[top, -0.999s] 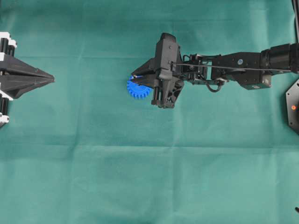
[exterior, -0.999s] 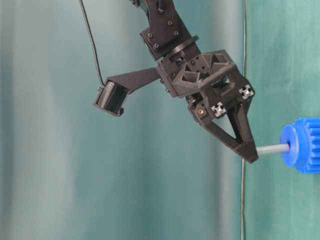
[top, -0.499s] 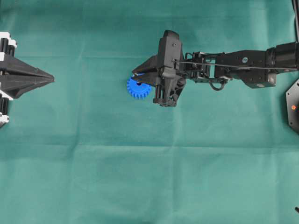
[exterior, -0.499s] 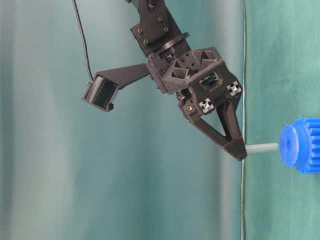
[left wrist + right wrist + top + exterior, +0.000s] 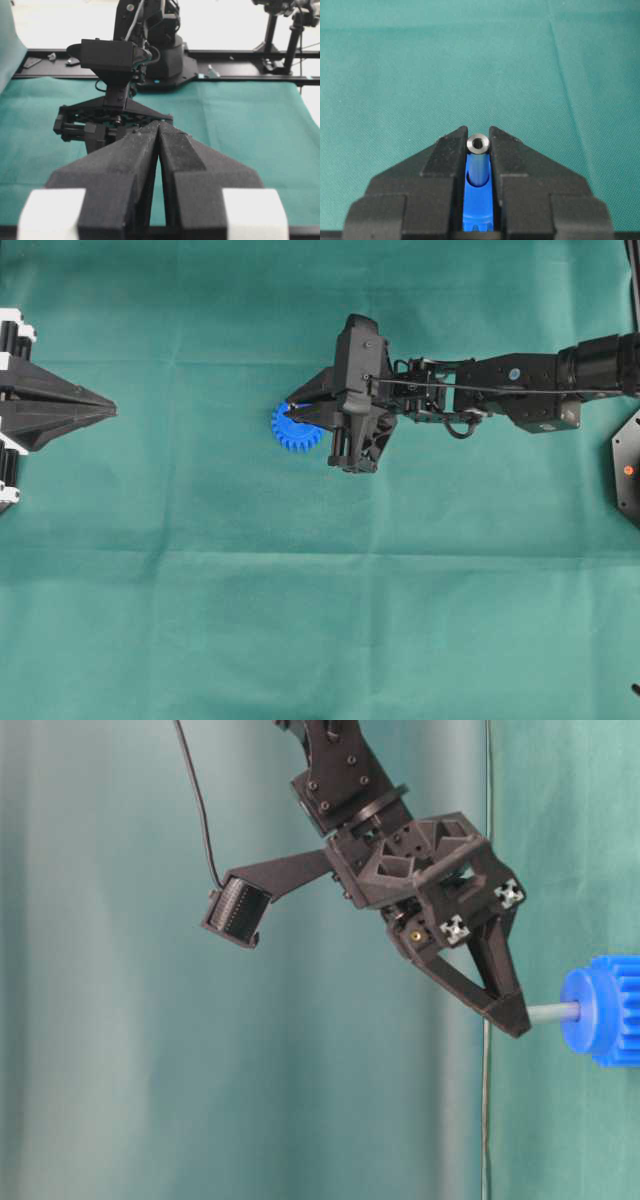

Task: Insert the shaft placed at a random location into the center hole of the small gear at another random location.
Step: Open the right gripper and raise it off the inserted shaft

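The small gear (image 5: 292,433), bright blue, lies on the green cloth left of centre. My right gripper (image 5: 290,408) reaches over it and is shut on the shaft (image 5: 550,1012), a thin grey pin. In the table-level view the pin runs from the gripper (image 5: 515,1018) into the raised hub of the gear (image 5: 605,1020). In the right wrist view the pin's shiny ring-shaped end (image 5: 478,143) sits between the fingertips, with its other end in the center hole of the gear (image 5: 479,207) behind. My left gripper (image 5: 110,410) rests shut at the left edge, its fingertips (image 5: 150,132) pressed together.
Green cloth (image 5: 320,620) covers the whole table. A black plate with a red dot (image 5: 628,470) sits at the right edge. The right arm (image 5: 500,390) stretches in from the right. In the left wrist view a black rail (image 5: 240,79) runs along the far table edge.
Half a second ago the right gripper sat back with the shaft's tip just off the hub. It has since moved toward the gear, and less of the pin shows.
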`<state>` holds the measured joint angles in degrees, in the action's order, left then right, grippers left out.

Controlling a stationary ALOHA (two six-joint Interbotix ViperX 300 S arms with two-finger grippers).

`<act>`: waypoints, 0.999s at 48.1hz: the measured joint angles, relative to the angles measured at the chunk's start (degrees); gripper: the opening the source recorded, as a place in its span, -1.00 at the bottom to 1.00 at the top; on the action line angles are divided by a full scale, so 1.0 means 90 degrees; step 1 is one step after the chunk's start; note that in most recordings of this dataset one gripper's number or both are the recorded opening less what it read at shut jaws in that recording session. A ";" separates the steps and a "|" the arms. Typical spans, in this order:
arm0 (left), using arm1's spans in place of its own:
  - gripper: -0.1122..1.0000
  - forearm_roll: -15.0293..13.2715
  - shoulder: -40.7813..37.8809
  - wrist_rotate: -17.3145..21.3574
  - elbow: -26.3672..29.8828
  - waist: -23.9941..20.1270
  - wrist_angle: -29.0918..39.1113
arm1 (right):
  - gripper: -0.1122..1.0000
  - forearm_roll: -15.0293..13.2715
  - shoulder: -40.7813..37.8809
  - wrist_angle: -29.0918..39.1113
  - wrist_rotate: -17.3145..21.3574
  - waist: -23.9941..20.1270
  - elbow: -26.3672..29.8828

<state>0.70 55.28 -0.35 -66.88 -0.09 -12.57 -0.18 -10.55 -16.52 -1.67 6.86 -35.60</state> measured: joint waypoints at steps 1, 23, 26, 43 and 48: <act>-0.80 -0.0010 0.0000 0.0000 0.0000 0.0000 0.0000 | -0.57 0.0010 -0.0010 -0.0029 0.0010 0.0000 -0.0010; -0.80 -0.0010 0.0000 0.0000 0.0000 0.0000 0.0010 | -0.57 0.0010 -0.0332 -0.0195 0.0000 0.0000 -0.0049; -0.80 -0.0010 0.0000 0.0000 0.0000 0.0000 0.0020 | -0.57 0.0010 -0.0342 -0.0205 0.0000 0.0000 -0.0049; -0.80 0.0000 0.0000 0.0000 0.0000 0.0000 0.0068 | -0.23 0.0020 -0.0342 -0.0205 0.0000 -0.0010 -0.0059; -0.80 -0.0010 0.0000 0.0000 0.0000 0.0000 0.0068 | 0.35 0.0020 -0.0342 -0.0205 0.0000 -0.0010 -0.0059</act>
<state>0.62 55.28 -0.35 -66.88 -0.09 -11.95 0.00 -13.62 -18.37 -1.67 6.77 -36.12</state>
